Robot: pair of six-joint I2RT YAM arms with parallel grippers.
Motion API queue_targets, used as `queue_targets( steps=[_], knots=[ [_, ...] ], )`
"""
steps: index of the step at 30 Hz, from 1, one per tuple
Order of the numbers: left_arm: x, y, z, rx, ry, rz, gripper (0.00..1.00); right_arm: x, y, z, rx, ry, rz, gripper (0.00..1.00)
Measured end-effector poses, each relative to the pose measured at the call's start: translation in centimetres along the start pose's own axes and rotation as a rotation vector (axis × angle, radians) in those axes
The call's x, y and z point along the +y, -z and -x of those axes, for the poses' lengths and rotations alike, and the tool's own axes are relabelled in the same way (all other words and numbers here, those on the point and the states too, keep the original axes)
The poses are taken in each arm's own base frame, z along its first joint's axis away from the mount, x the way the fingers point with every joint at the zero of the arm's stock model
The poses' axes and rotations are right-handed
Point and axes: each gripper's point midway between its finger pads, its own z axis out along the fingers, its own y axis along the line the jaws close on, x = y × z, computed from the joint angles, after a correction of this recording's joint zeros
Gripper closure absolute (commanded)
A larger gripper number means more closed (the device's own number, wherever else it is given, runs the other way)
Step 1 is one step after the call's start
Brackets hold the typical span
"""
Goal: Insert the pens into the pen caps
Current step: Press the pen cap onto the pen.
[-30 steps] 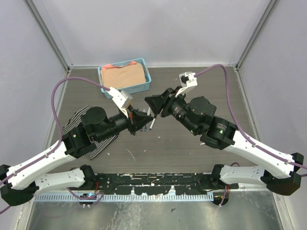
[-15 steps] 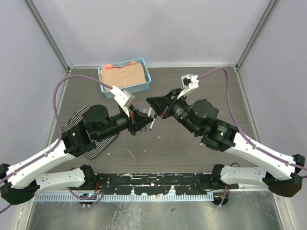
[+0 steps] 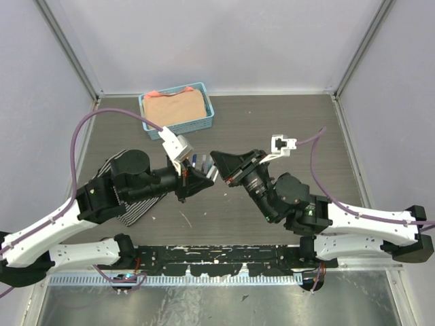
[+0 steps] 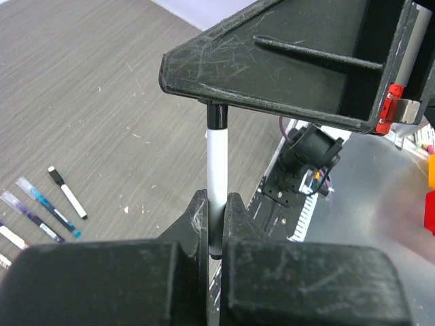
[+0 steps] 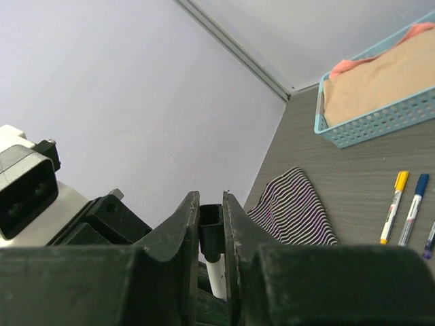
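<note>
White pen pinched tight in the left jaws — black cap on its tip clamped by the right jaws — held mid-air over the grey surface, other pens lying below.

Dark grey wood-grain bench, lightly scratched. Pale lavender walls at 9, 12, 3 o'clock. Aluminium corner posts at 11 and 1. Even, diffuse light.

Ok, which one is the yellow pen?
Find the blue basket at the far side of the table. Nearer than it, the yellow-capped pen lies in a row beside the blue-capped pen. No other there has a yellow end.
</note>
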Motion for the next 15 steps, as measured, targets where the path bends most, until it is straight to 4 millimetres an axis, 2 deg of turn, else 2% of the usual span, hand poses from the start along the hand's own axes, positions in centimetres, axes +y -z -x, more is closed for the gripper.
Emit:
queue_targets(
  steps=[3,9,11,15],
  knots=[
    [0.0,0.7,-1.0,0.045,-0.008,0.003,1.00,-0.2,0.2,-1.3,-0.007,-0.023,-0.044,1.00],
    [1.6,2.4,-5.0,0.232,-0.033,0.088,1.00,-2.0,-0.2,-5.4,0.029,0.000,-0.128,1.00],
    [2.0,2.5,-5.9,0.269,-0.038,0.106,1.00,-2.6,-0.2,-6.2,0.038,0.011,-0.149,1.00],
    [1.8,2.1,-5.4,0.248,-0.043,0.099,1.00,-2.6,0.0,-5.5,0.021,0.016,-0.165,0.99]
  ],
)
